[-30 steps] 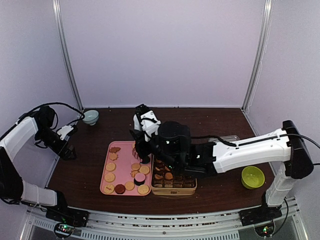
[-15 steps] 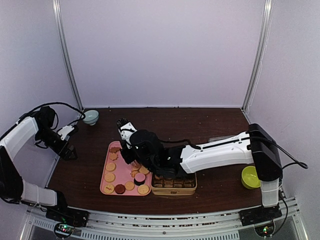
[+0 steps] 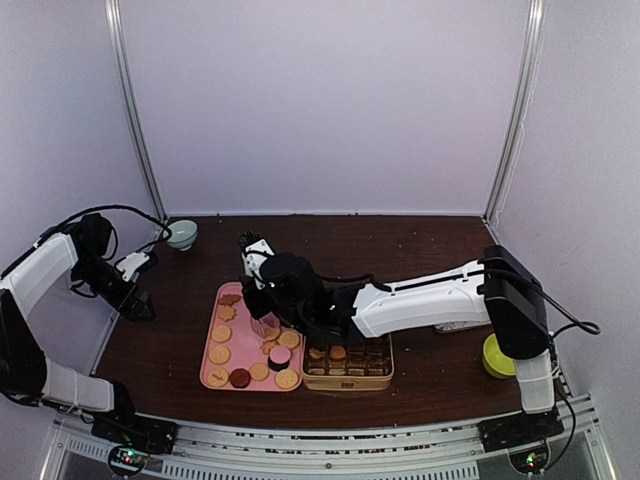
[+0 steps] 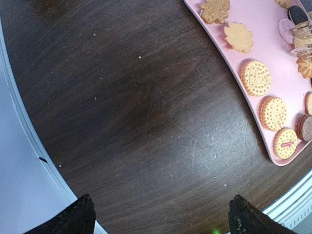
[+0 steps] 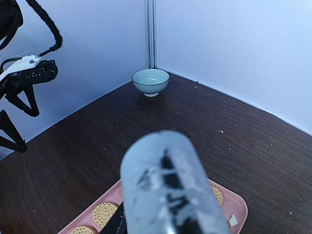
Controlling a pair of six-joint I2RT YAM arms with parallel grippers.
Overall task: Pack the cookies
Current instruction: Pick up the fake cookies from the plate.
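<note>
On the table point(image 3: 420, 250), a tray point(image 3: 243, 345) lay left of centre with cookies point(image 3: 220, 354) spread over it, and a box point(image 3: 347, 382) sat just beside its right edge with more of them in its compartments. One bowl point(image 3: 181, 234) stood in the far left corner, behind the tray; another bowl point(image 3: 497, 358) stood right of the box. The right arm point(image 3: 420, 305) stretched over the box to the tray, and the left gripper point(image 4: 162, 217) hung above bare table left of the tray

You're looking at tan cookies point(image 4: 255, 77) with dotted rims on a pink tray point(image 4: 280, 63), one dark brown cookie point(image 4: 305, 127) and one yellow cookie point(image 4: 284, 144) marked in pink among them. The table point(image 4: 136, 122) is dark brown with wood grain. One bowl point(image 5: 150, 80) is pale blue-green; the other bowl point(image 3: 495, 358) is lime green.
</note>
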